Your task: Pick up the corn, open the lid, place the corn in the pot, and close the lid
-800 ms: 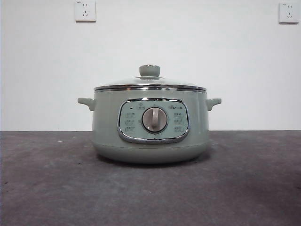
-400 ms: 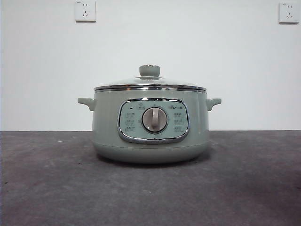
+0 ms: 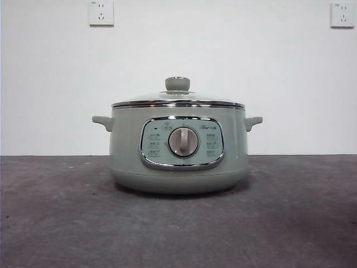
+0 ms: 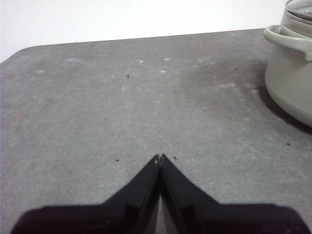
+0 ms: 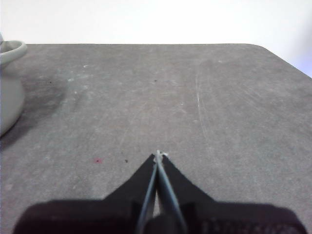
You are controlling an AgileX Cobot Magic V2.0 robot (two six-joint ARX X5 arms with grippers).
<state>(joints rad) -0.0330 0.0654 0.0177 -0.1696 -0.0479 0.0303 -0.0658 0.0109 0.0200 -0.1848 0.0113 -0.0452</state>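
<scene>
The pale sage-green pot [image 3: 178, 148] stands in the middle of the grey table in the front view. The glass lid [image 3: 177, 100] with its green knob sits shut on it. The corn is not in view in any frame. My left gripper [image 4: 160, 157] is shut and empty over bare table, with the pot's side and handle [image 4: 292, 63] off to one side. My right gripper [image 5: 159, 155] is shut and empty over bare table, with a sliver of the pot [image 5: 9, 83] at the picture's edge. Neither arm shows in the front view.
The grey table [image 3: 67, 223] runs to a white wall with two sockets [image 3: 101, 12]. The table's far edge and rounded corners show in both wrist views.
</scene>
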